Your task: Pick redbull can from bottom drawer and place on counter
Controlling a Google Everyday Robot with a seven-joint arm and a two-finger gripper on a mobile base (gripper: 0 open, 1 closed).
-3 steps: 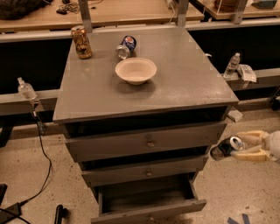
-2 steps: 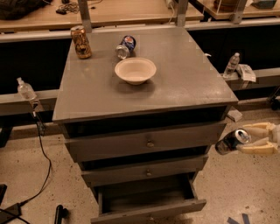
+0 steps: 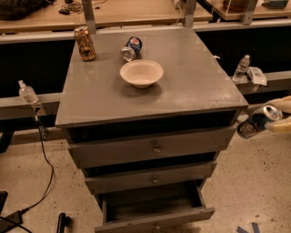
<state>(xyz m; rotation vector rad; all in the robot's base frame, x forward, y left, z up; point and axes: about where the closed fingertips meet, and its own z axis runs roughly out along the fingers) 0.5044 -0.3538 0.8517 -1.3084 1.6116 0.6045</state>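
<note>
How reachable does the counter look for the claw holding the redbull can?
Probably yes: the claw, gripping the redbull can, hangs just right of, and below, the counter, whose near right corner lies bare.

No legible txt; hand (image 3: 274, 118) holds redbull can (image 3: 253, 124), right.

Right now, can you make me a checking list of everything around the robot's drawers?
Surface: counter, grey and scuffed; the redbull can is not on it yet.
Job's things: redbull can, tilted in the air, right of the cabinet; bottom drawer, pulled open, no can seen inside.
Clutter: white bowl, upright gold-brown can and blue can on its side, all on the counter.
Grippers: end effector, at the right edge of the view, shut on the redbull can.
Cables: black cable, trailing across the floor on the left.
Surroundings: wooden desks behind; left bottle and right bottle on side rails.
</note>
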